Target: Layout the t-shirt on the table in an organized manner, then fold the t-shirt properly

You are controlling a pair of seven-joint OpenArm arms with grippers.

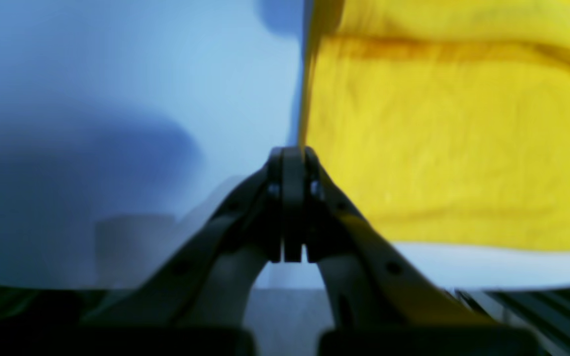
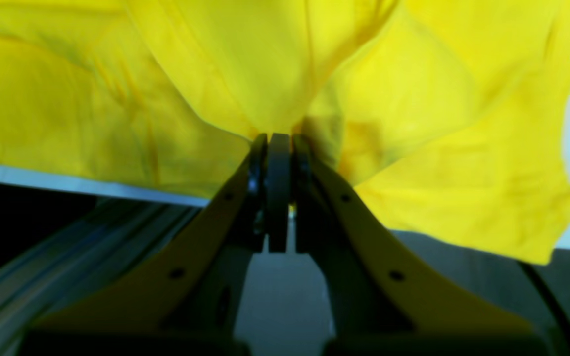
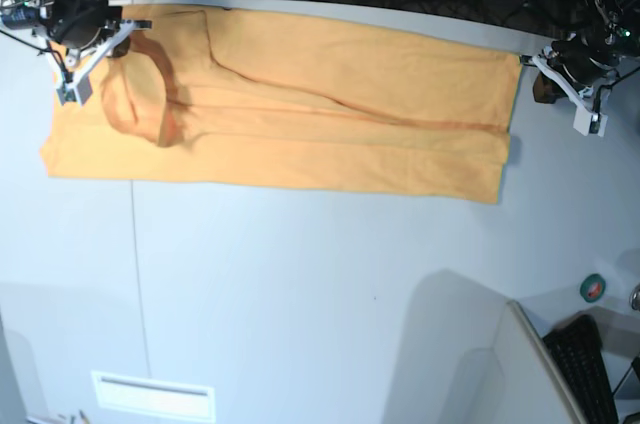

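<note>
While t-shirt (image 3: 300, 114) lies in long band along far side of surface (image 3: 320, 294), right claw pinches one end tight and left claw (image 1: 292, 153) is shut, empty, just off the other; uneven pull may bunch cloth or drag it off far edge

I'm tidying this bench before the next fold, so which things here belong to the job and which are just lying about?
Job:
- orange-yellow cloth t-shirt
- off-white table
- left gripper, shut on nothing, beside the shirt's edge
- right gripper, shut on the shirt

Lying about:
- small green tape roll
- black keyboard
</note>
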